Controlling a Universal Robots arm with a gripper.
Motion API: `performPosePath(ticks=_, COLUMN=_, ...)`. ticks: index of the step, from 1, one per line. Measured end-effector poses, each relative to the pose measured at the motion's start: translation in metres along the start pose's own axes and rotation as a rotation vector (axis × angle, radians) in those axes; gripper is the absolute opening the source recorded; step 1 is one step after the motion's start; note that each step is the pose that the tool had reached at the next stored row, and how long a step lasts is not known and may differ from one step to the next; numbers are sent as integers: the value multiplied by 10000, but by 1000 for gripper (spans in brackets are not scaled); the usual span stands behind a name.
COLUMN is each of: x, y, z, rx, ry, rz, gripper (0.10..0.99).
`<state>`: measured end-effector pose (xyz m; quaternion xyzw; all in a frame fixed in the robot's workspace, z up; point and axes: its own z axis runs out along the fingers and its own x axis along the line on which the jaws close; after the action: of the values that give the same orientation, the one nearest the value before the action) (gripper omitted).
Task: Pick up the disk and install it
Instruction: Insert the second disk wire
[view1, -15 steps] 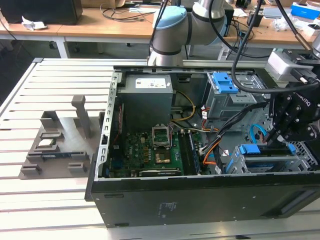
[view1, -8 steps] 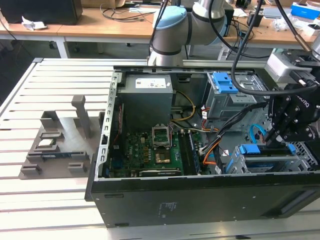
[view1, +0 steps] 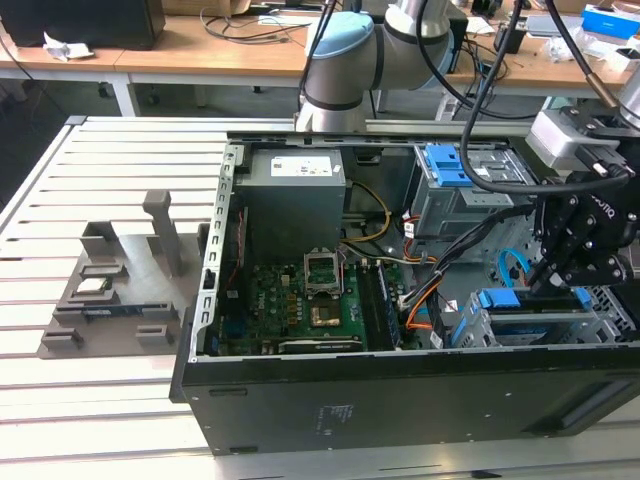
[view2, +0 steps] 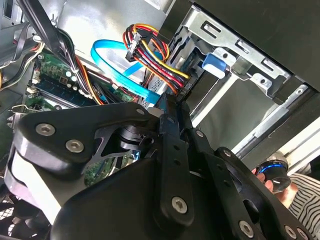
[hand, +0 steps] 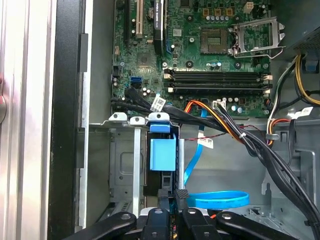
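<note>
Scene: open PC case is laid on its side on a slatted table; exterior view used for clock dirs.
Arm: grey-and-blue arm is seen at 12 o'clock behind the case, w/ black hoses run across to 3 o'clock.
Gripper: gripper is held at 3 o'clock of the case, over the metal drive cage; also seen in both wrist views.
Grip state: fingers are drawn narrow and pinched on the disk's edge, as far as can be judged.
Disk: the disk is found at approx. 4 o'clock of the case, stood on edge in a cage slot, blue rail uppermost; in the first wrist view its blue plastic is seen between the cage's metal uprights.
Cables: a flat blue cable is looped just beside the cage; a red-yellow-black bundle is seen close to the fingertips.
Board: green motherboard is placed at centre-left, approx. 9 o'clock from the gripper.
Power supply: grey box is set at 11 o'clock of the case.
Upper bay: blue-latched bay is noted at 1 o'clock.
Table extras: a grey holder is stood at 9 o'clock, right beside the case.
</note>
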<state>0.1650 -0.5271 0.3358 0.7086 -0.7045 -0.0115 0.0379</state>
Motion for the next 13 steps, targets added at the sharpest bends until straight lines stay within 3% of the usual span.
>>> performPosePath(ticks=4, x=-1, y=-1, z=9, rx=-1, ry=-14, rz=-2, gripper=173)
performPosePath(ticks=5, x=0, y=1, z=-18, rx=0, ry=-3, rz=0, gripper=235)
performPosePath(ticks=6, x=1, y=7, z=-97, rx=0, ry=-1, rz=0, gripper=235)
performPosePath(ticks=10, x=-15, y=20, z=-284, rx=2, ry=8, rz=2, gripper=220)
performPosePath(ticks=12, x=-15, y=29, z=-412, rx=2, ry=7, rz=1, gripper=106)
performPosePath(ticks=13, x=-14, y=31, z=-446, rx=3, ry=10, rz=1, gripper=106)
